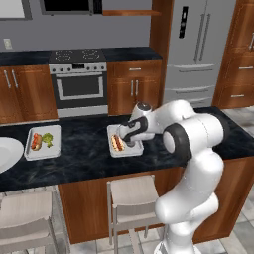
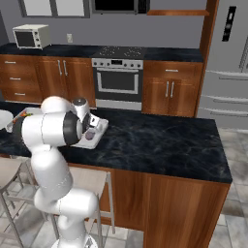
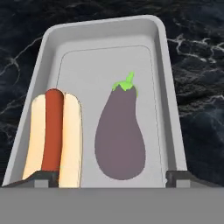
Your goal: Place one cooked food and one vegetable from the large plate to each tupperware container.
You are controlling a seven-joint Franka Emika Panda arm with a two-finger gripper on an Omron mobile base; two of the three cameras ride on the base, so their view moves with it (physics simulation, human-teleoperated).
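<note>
One tupperware container lies just under my gripper, whose fingers stand wide apart and open above its near end. Inside it a hot dog in a bun lies on the left and a purple eggplant on the right, both flat on the tray floor. From the left base view my gripper hangs over this tray at the counter's middle. The second container sits further left with a hot dog and a green vegetable. The large plate shows at the left edge.
The trays rest on a black marble island counter. Two stools stand in front of it. A stove and fridge line the back wall, and a toaster oven sits on the rear counter.
</note>
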